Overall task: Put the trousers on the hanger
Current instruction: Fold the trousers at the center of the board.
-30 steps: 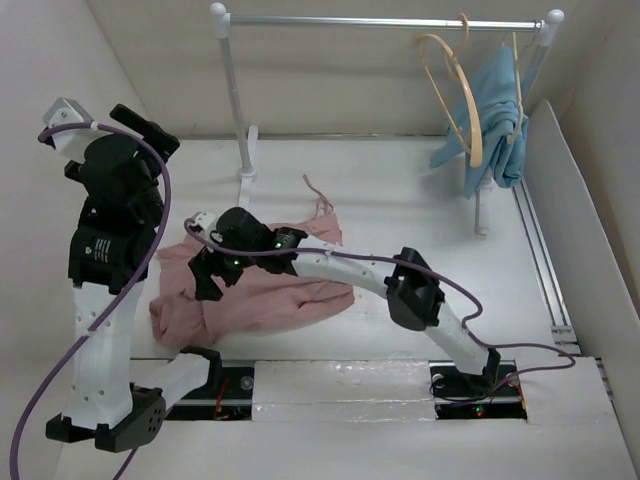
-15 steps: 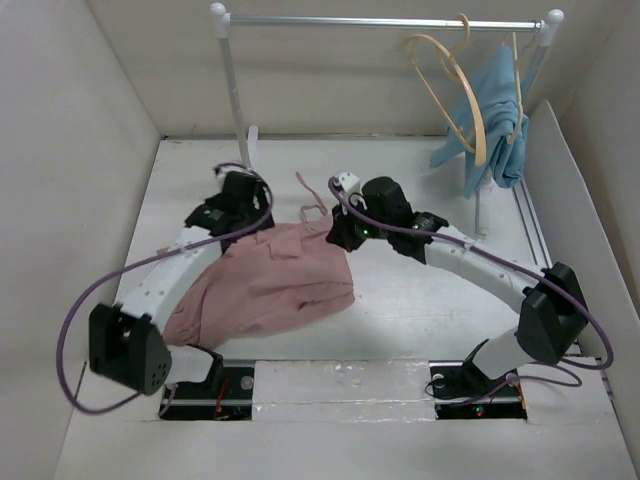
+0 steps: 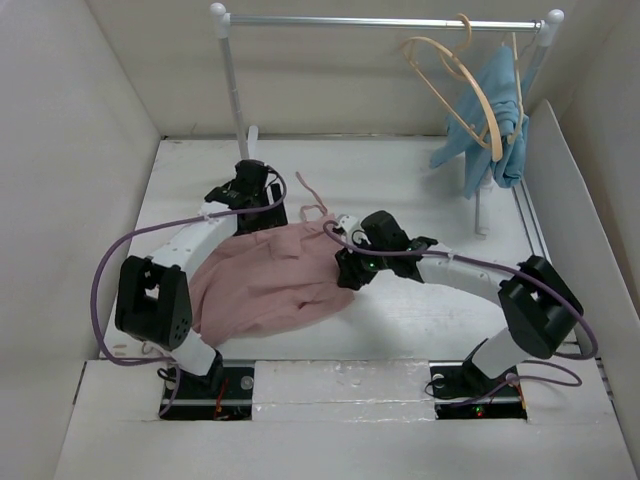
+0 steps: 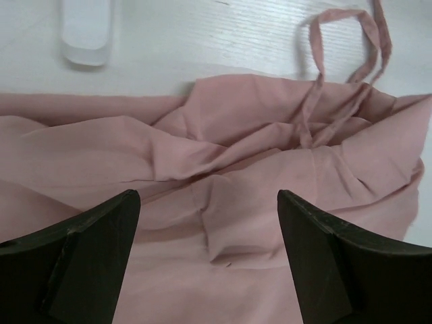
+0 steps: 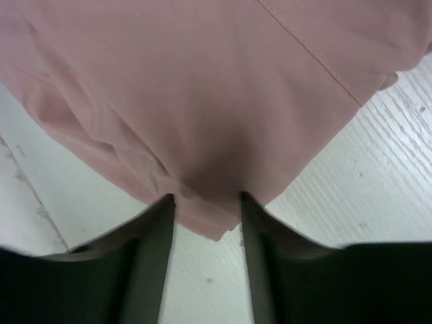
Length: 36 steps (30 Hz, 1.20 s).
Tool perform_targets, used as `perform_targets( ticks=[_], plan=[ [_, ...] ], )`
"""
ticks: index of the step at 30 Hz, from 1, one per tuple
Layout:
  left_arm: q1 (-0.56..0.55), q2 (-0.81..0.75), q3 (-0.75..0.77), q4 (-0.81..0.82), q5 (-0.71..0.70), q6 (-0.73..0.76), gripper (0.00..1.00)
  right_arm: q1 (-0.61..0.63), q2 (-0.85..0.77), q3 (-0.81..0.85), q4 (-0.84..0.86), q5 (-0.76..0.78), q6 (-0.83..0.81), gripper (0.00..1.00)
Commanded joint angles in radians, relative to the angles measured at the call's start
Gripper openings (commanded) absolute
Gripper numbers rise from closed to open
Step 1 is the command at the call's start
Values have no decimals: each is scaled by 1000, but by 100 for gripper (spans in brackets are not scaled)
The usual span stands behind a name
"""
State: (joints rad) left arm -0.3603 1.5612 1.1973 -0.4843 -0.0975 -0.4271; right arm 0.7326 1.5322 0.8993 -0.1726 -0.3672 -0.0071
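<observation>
My left fingers hang wide apart over the trousers. My right fingers stand partly apart — astride the cloth's edge on the table, not clamped.

No readable text (nor numbers); no labels.

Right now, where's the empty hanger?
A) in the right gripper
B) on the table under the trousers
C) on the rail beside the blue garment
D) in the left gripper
C: the hanger hangs by its hook from the rail, just left of the blue garment, while the trousers lie flat on the table.
</observation>
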Motion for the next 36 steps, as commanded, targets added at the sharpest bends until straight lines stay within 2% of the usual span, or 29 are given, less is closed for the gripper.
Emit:
perform_targets(
  ticks=[1, 2, 3, 4, 5, 6, 7, 8, 10, 11, 12, 14, 19, 24, 27, 29, 30, 31, 32, 33, 35, 36],
  plan=[
    [-47, 42, 36, 33, 126, 8, 79, -16, 37, -16, 96, -22, -8, 39],
    [-72, 90, 51, 38, 127, 11, 75, -25, 42, -20, 96, -21, -13, 31],
    [-95, 111, 62, 58, 125, 10, 74, -25, 46, -23, 99, -13, -16, 16],
    [-126, 152, 88, 65, 111, -1, 72, -25, 46, -23, 94, -10, -21, 10],
    [-126, 174, 97, 72, 113, -10, 63, -25, 46, -26, 90, -7, -25, 3],
    [-126, 198, 107, 84, 114, -18, 59, -25, 39, -31, 81, -1, -25, 0],
    [-126, 251, 126, 84, 120, -31, 57, -25, 26, -33, 73, 2, -28, 0],
    [-126, 273, 137, 84, 120, -35, 46, -25, 14, -37, 62, 8, -31, 0],
    [-126, 322, 156, 90, 133, -39, 36, -16, -41, -60, 36, 39, -33, 0],
    [-126, 345, 165, 111, 131, -44, 10, -7, -93, -89, 10, 66, -37, 0],
    [-126, 346, 165, 112, 131, -45, 10, -7, -93, -89, 10, 67, -37, 0],
    [-126, 371, 197, 116, 108, -53, 0, -7, -116, -123, -7, 86, -34, 0],
    [-126, 434, 315, 98, 73, -56, 0, 2, -135, -191, 13, 79, -21, 0],
    [-117, 499, 455, 44, 67, -44, 0, 2, -155, -158, -19, 82, -30, 0],
    [-108, 533, 551, -13, 93, -19, 0, 13, -161, -139, -56, 135, -42, 0],
    [-121, 524, 558, -51, 73, -7, 0, -24, -150, -102, -68, 136, -66, 18],
    [-121, 484, 538, -51, 61, 4, 14, -45, -147, -88, -68, 119, -74, 28],
    [-130, 452, 515, -47, 53, 7, 23, -65, -145, -74, -71, 88, -91, 36],
    [-131, 423, 455, -34, 39, 5, 34, -87, -144, -38, -73, 79, -97, 48],
    [-121, 345, 421, -31, 32, -7, 56, -122, -144, -19, -74, 73, -103, 55],
    [-92, 257, 308, -4, 3, -30, 72, -157, -138, 25, -77, 51, -122, 67],
    [-80, 159, 267, 6, -13, -41, 77, -197, -121, 42, -76, 38, -134, 70]
  ],
)
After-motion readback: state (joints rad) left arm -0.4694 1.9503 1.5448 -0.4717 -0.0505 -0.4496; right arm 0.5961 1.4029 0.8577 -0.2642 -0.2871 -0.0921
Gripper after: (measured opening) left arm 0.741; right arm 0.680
